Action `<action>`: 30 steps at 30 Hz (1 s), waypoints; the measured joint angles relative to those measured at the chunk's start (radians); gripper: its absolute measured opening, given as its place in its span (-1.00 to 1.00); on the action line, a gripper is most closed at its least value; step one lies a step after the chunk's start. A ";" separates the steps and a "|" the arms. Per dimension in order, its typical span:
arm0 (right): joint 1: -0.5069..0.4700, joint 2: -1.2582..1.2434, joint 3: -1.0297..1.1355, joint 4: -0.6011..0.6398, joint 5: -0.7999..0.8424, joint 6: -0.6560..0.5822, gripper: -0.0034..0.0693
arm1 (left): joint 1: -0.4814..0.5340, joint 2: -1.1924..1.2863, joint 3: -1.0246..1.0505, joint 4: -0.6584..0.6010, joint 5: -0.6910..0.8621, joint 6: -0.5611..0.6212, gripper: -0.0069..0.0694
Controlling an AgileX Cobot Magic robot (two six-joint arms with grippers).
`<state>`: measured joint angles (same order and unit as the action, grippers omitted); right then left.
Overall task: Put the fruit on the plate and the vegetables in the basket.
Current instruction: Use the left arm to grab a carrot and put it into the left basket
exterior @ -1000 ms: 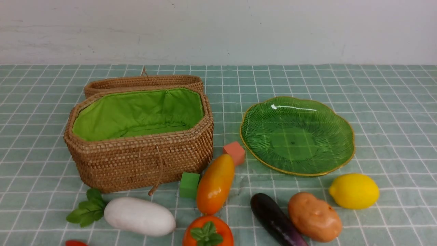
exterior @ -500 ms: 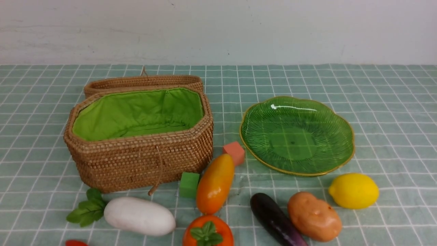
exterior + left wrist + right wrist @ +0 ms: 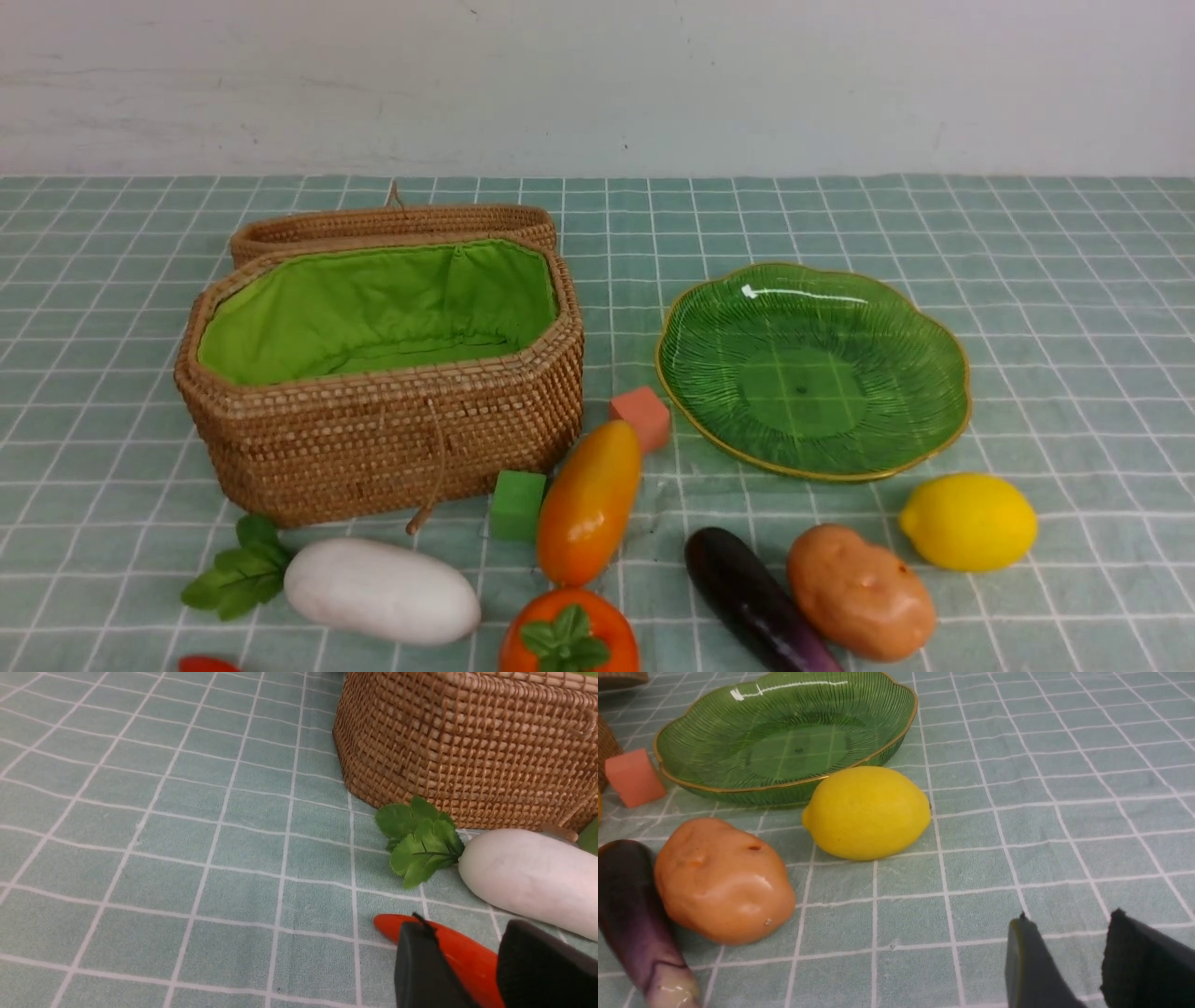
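The open basket (image 3: 392,439) with green lining stands at left, the empty green plate (image 3: 812,373) at right. In front of them lie the white radish (image 3: 383,590), mango (image 3: 588,504), persimmon (image 3: 569,635), eggplant (image 3: 752,597), potato (image 3: 859,593) and lemon (image 3: 969,521). The red pepper (image 3: 205,665) pokes in at the bottom edge. My left gripper (image 3: 465,924) hovers open just over the pepper (image 3: 448,947), beside the radish (image 3: 528,877). My right gripper (image 3: 1070,917) is open over bare cloth, short of the lemon (image 3: 868,812) and potato (image 3: 721,879). Neither gripper shows in the front view.
The basket's wicker lid (image 3: 392,224) leans behind the basket. A salmon cube (image 3: 641,417) sits between mango and plate, a green cube (image 3: 517,504) between basket and mango. A checked green cloth (image 3: 1074,280) covers the table up to the white wall.
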<state>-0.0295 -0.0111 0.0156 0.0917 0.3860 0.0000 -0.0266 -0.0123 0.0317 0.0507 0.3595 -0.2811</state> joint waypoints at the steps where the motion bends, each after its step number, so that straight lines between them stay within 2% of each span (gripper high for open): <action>1: 0.000 0.000 0.000 0.000 0.000 0.000 -0.24 | 0.000 0.000 0.000 0.000 0.000 0.000 -0.19; 5: 0.000 0.000 0.000 0.000 0.000 0.000 -0.24 | 0.000 0.000 0.000 -0.010 -0.053 -0.015 -0.19; 8: 0.000 0.000 0.000 0.000 0.000 0.000 -0.24 | 0.000 0.000 0.000 -0.074 -0.197 -0.084 -0.19; 11: 0.000 0.000 0.000 0.000 0.000 0.000 -0.24 | 0.000 0.000 0.000 -0.194 -0.399 -0.197 -0.19; 14: 0.000 0.000 0.000 -0.001 0.000 0.000 -0.24 | 0.000 0.000 0.000 -0.244 -0.584 -0.232 -0.19; 17: 0.000 0.000 0.000 -0.001 0.000 0.000 -0.24 | 0.000 0.000 -0.047 -0.242 -0.618 -0.269 -0.19; 20: 0.000 0.000 0.000 -0.001 0.000 0.000 -0.24 | 0.000 0.000 -0.143 -0.219 -0.573 -0.295 -0.19; 22: 0.000 0.000 0.000 -0.001 0.000 0.000 -0.24 | 0.000 0.011 -0.309 -0.183 -0.456 -0.309 -0.19; 24: 0.000 0.000 0.000 -0.001 0.000 0.000 -0.24 | 0.000 0.037 -0.376 -0.175 -0.360 -0.311 -0.19; 25: 0.000 0.000 0.000 -0.001 0.000 0.000 -0.24 | 0.000 0.090 -0.477 -0.162 -0.178 -0.313 -0.19; 30: 0.000 0.000 0.000 -0.001 0.000 0.000 -0.24 | 0.000 0.285 -0.639 -0.051 0.351 -0.313 -0.19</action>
<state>-0.0295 -0.0111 0.0156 0.0905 0.3860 0.0000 -0.0266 0.2731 -0.6073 0.0000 0.7102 -0.5940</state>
